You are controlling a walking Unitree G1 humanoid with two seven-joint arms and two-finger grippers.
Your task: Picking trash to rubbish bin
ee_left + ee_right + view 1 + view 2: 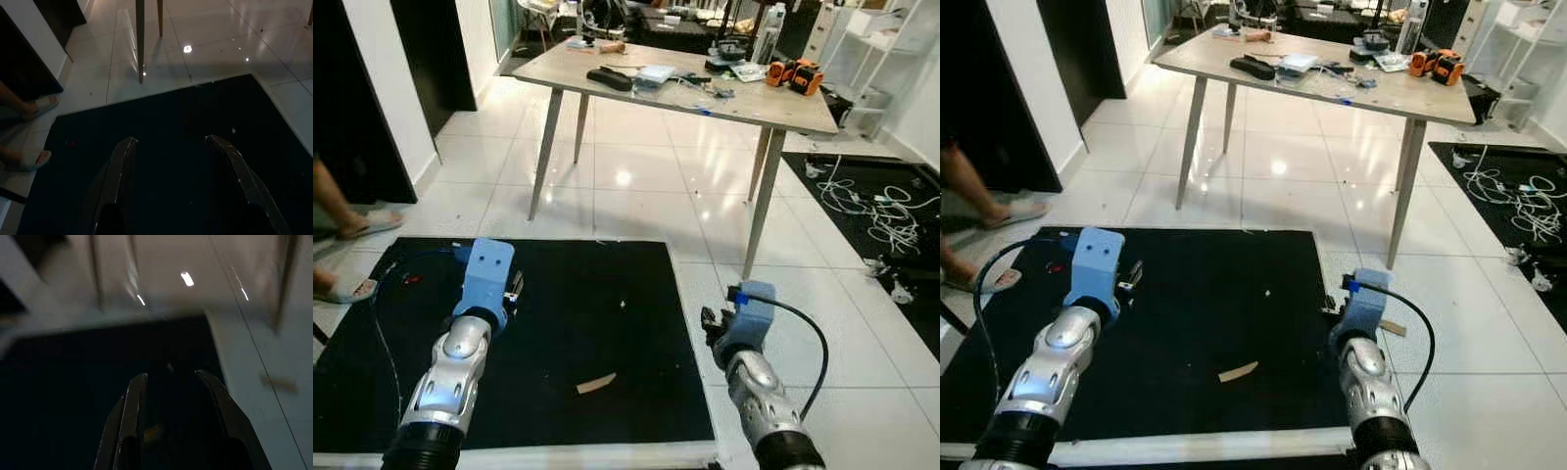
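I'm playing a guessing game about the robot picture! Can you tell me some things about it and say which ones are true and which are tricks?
1. A brown scrap of trash lies on the black mat. True.
2. The left tool is squeezing the scrap. False: its fingers are open with nothing between them, above bare mat.
3. A wooden table stands on the white tiled floor beyond the mat. True.
4. The table top is bare. False: it carries clutter, including an orange and black device.
5. A person's feet in sandals are at the robot's left. True.
6. The right tool holds a bottle. False: it is open and holds nothing.
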